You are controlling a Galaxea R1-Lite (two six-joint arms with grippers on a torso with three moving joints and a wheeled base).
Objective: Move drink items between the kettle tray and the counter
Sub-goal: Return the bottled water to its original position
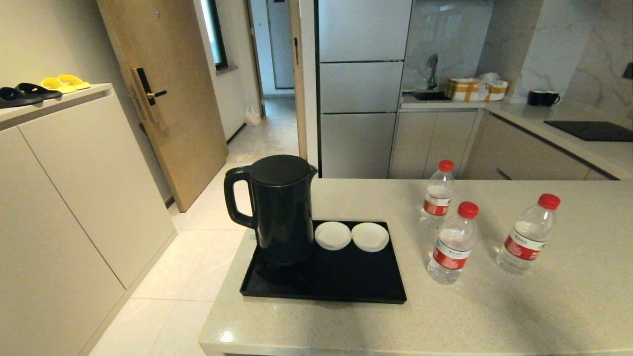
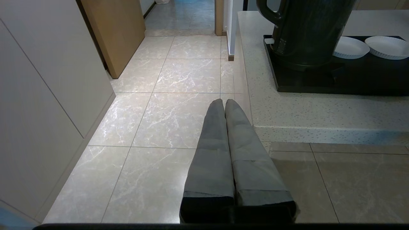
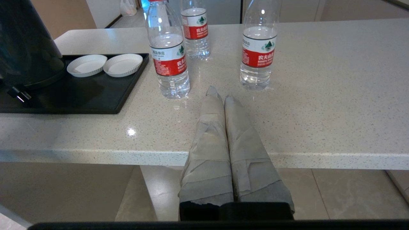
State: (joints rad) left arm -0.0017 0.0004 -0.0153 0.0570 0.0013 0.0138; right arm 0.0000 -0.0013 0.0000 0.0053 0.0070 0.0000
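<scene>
Three clear water bottles with red caps stand on the beige counter point(image 1: 544, 306), right of the black kettle tray point(image 1: 346, 282): a far one point(image 1: 437, 198), a middle one point(image 1: 452, 244) and a right one point(image 1: 526, 237). The right wrist view shows them too: the nearest point(image 3: 167, 54), the far one point(image 3: 195, 30) and the right one point(image 3: 258, 51). My right gripper point(image 3: 219, 95) is shut and empty, hovering at the counter's front edge, short of the bottles. My left gripper point(image 2: 223, 103) is shut and empty, over the floor off the counter's left corner. Neither gripper shows in the head view.
A black kettle point(image 1: 277, 207) stands on the tray's left half, with two white saucers point(image 1: 333, 235) point(image 1: 370, 236) at the tray's back. A pale cabinet point(image 1: 74, 198) with slippers stands to the left across a tiled floor gap point(image 2: 153, 127).
</scene>
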